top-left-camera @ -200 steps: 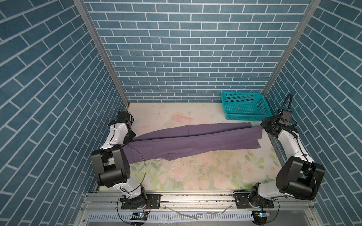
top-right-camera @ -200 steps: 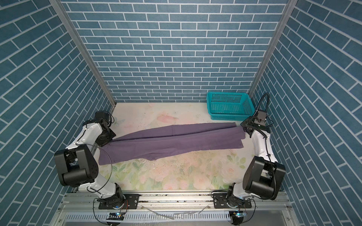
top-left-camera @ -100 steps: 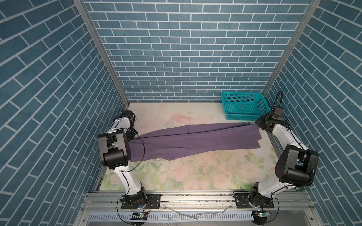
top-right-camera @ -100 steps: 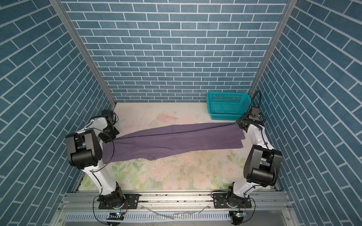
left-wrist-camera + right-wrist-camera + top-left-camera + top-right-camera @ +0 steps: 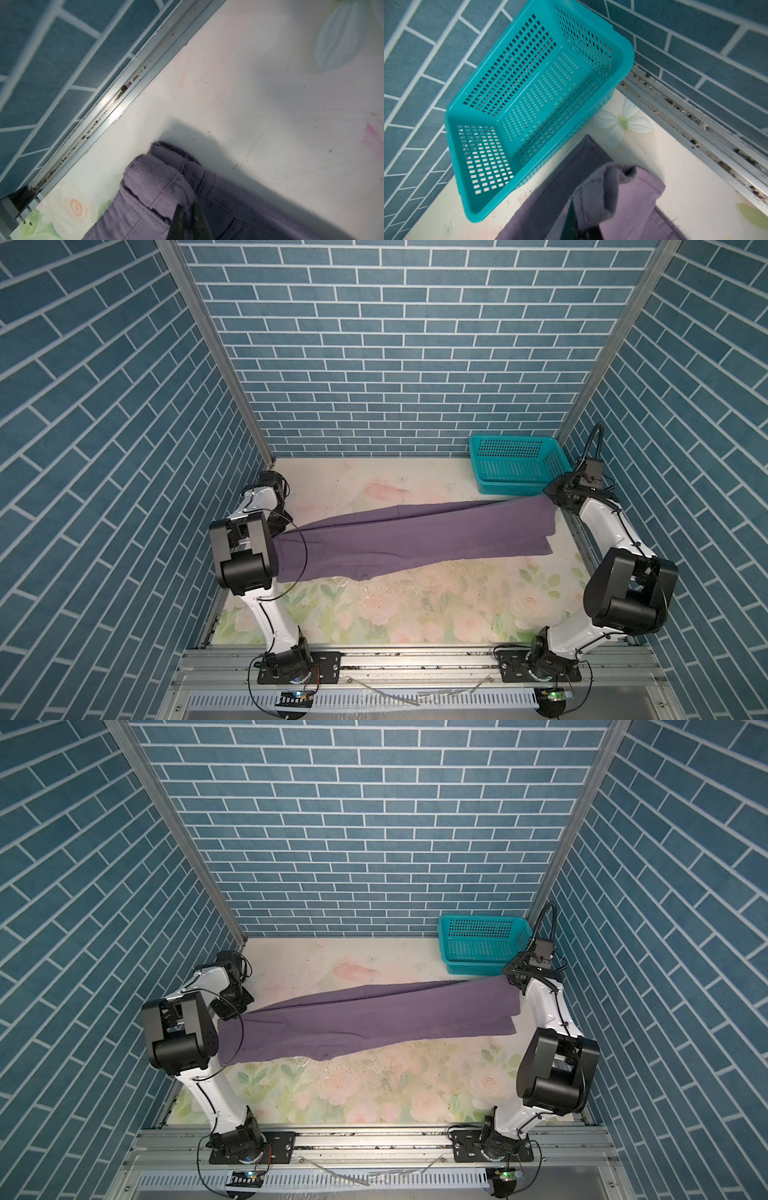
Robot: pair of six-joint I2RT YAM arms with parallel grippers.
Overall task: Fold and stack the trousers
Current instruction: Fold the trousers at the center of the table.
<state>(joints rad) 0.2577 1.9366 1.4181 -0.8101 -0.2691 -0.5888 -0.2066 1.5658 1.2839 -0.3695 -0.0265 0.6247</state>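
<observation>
On my left, the left gripper (image 5: pixel 188 211) is clamped on the waistband (image 5: pixel 153 187) of the mauve trousers (image 5: pixel 415 539). In the wrist view its two dark fingers sit close together with thick stitched cloth bunched between them, near the table's left rail. In a top view that gripper (image 5: pixel 232 1009) is half hidden behind its own arm, at the wide end of the garment.

Moving across, the trousers span almost the full width of the table (image 5: pixel 415 614). The far edge is drawn into a straight line between the two arms. The near edge sags toward the floral surface, and I cannot tell whether it rests there or hangs just clear. Two layers show at the narrow end, so I judge one leg is still being drawn over the other and the lengthwise fold is not yet done.

On my right, the right gripper (image 5: pixel 577 224) is pinched shut on the upper leg's hem (image 5: pixel 623 191), with a fold of cloth puckered over its fingers. In a top view it (image 5: pixel 557 499) sits at the table's right edge, just beside the teal perforated basket (image 5: pixel 517 464).

That basket stands empty in the far right corner, and I see no pile of folded clothes anywhere.

By my reckoning we are early to midway. The garment is gripped and straightened at full length. The crosswise folds that make it a compact packet are not yet made, and neither is the stacking.
</observation>
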